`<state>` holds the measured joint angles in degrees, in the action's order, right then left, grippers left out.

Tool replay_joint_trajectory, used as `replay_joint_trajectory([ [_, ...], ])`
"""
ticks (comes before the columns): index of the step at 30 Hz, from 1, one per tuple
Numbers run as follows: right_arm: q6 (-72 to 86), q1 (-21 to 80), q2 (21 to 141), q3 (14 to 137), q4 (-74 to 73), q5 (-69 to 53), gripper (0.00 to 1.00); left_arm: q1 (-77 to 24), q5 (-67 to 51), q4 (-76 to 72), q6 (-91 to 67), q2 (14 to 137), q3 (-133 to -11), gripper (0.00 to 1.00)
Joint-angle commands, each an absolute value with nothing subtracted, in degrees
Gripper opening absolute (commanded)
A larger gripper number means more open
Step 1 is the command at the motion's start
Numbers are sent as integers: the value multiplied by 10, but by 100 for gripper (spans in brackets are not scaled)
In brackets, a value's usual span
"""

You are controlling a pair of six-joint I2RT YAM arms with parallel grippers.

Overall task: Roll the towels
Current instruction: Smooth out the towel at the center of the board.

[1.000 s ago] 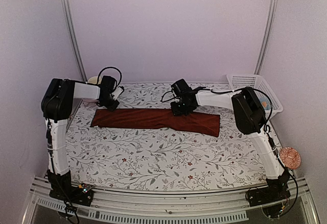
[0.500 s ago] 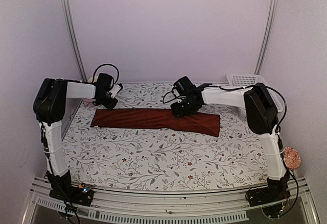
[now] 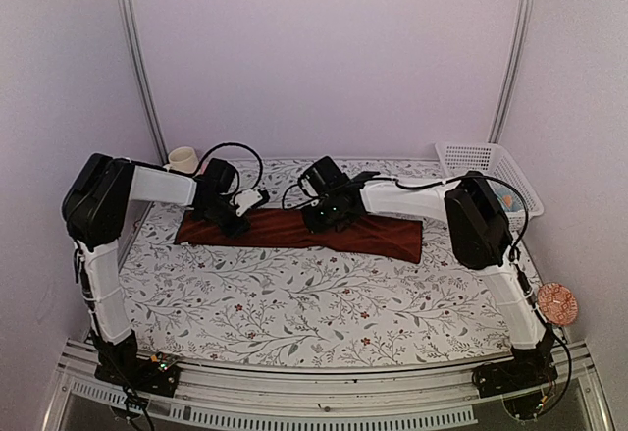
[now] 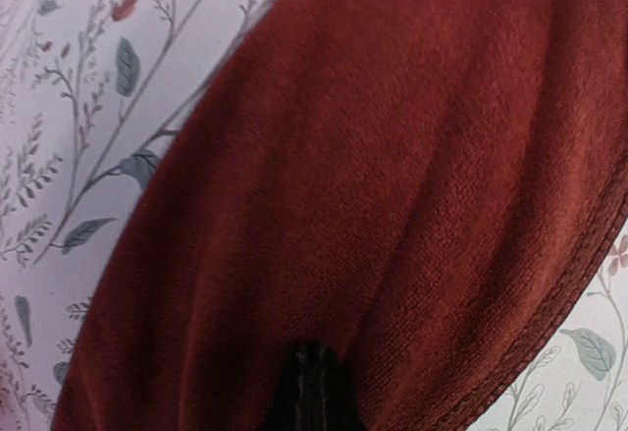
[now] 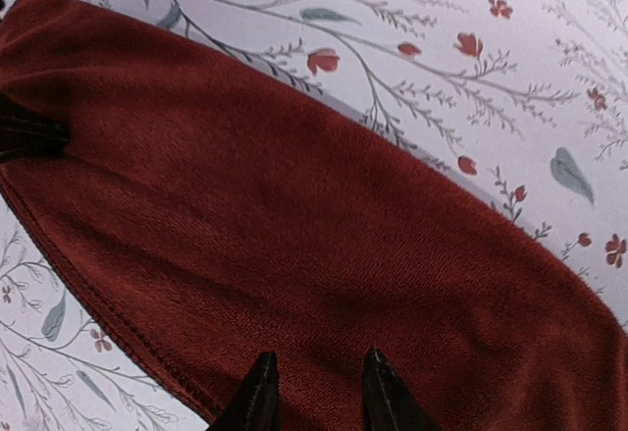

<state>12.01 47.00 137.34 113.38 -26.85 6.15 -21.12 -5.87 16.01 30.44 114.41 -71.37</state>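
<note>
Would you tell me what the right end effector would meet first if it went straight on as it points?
Most likely the maroon towel, which lies directly ahead of the right end effector in its wrist view; the gap is unclear.

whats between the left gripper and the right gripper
Only bare dark maroon cloth towel, nothing on it, between left gripper and right gripper; the top external view shows it.
</note>
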Motion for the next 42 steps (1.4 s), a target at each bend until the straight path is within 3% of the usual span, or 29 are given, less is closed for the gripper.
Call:
replay_joint_trajectory([
  [1, 139, 468, 1414, 1140, -272, 24, 30, -218, -99, 212, 323, 1173, -730, 0],
  [16, 141, 509, 1352, 990, -262, -12, 27, -219, -51, 285, 366, 1148, -654, 0],
  [18, 148, 509, 1321, 980, -261, 4, 32, -218, -44, 275, 359, 1143, -648, 0],
  [20, 155, 507, 1300, 971, -262, 38, 49, -213, -29, 260, 336, 1143, -657, 0],
  [21, 164, 505, 1283, 961, -261, 53, 56, -209, -31, 260, 321, 1144, -669, 6],
  [25, 203, 486, 1196, 883, -236, 94, 69, -199, -63, 265, 275, 1133, -716, 38],
  [28, 247, 469, 1118, 780, -208, 122, 75, -198, -80, 261, 264, 1090, -726, 53],
  [32, 310, 442, 1038, 664, -186, 157, 79, -183, -77, 236, 254, 1042, -722, 65],
  [42, 399, 374, 941, 529, -150, 189, 85, -52, -47, 204, 215, 1084, -745, 63],
])
